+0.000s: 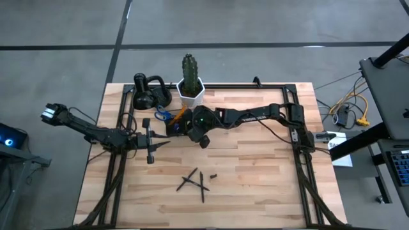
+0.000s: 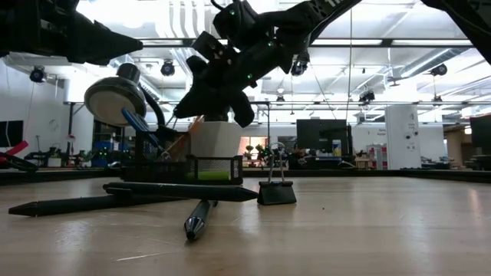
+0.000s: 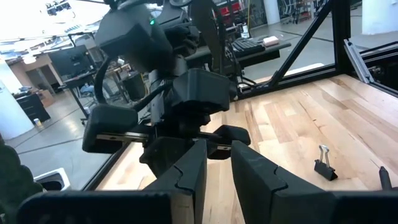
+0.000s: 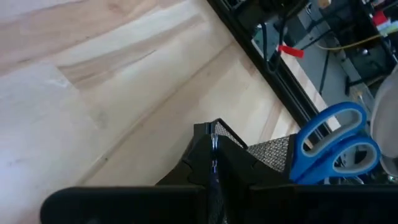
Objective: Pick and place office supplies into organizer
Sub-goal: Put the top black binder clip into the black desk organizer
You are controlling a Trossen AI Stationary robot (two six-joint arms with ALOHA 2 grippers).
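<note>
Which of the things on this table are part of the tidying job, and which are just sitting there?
Part of the job:
organizer
scissors
pens
binder clip

Just sitting there:
cactus pot
black looped gadget

High view looking straight down over table (image 1: 255, 185); low view looking level across it; both sharing binder clip (image 2: 276, 190).
</note>
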